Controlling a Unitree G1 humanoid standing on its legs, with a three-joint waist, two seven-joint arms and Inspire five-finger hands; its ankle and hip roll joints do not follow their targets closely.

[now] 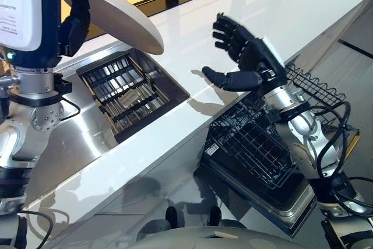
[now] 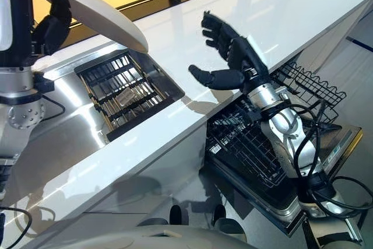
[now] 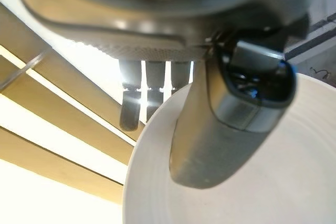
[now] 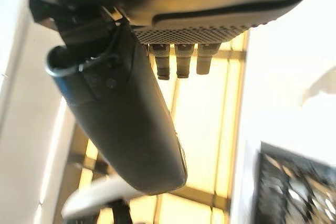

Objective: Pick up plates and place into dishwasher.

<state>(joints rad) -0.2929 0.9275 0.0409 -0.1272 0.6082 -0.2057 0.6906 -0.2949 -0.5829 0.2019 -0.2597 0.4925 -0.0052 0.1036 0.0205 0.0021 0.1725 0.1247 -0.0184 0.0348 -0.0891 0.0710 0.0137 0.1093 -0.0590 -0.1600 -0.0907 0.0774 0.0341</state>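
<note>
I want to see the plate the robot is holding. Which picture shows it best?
The left eye view: the whole white plate shows, held up in the left hand. The right eye view nearly matches. The left wrist view shows its rim up close; the right wrist view, a distant sliver.

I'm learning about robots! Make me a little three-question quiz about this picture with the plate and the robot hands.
1. True or false: the white plate is held up in the air by the left hand, above the sink.
2. What is the right hand holding?
A. a plate
B. a cup
C. nothing
3. Fill in the missing word: the black wire dishwasher rack sits lower than the white counter, beside the robot's ______ arm.

Key:
1. True. The thumb lies across the plate's face.
2. C. It is open, with fingers spread over the counter.
3. right
</note>
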